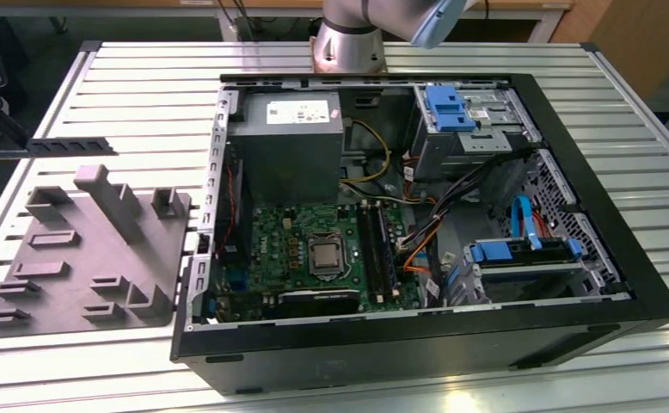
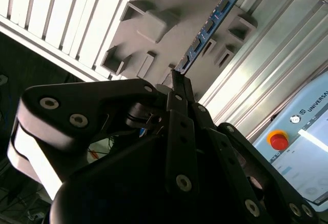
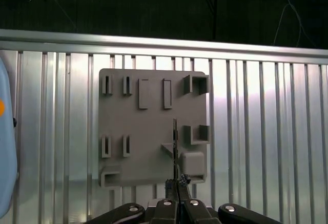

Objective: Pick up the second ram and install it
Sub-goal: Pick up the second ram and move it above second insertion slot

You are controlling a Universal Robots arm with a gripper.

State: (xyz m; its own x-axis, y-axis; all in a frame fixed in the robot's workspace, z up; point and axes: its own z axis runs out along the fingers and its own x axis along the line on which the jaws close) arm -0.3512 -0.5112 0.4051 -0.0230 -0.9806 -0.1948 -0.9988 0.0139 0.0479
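At the exterior view's left edge, the black gripper point(image 1: 22, 148) holds the second ram point(image 1: 73, 145), a thin dark strip lying level above the ribbed aluminium table point(image 1: 139, 86). It is near the matte grey tray point(image 1: 94, 258) of upright blocks and well apart from the open computer case point(image 1: 426, 344) with its green motherboard point(image 1: 300, 249). In the second wrist view, the fingers point(image 2: 180, 88) are clamped on one end of the flat stick, which carries a row of rectangular chips. In the first wrist view it appears edge-on over the tray.
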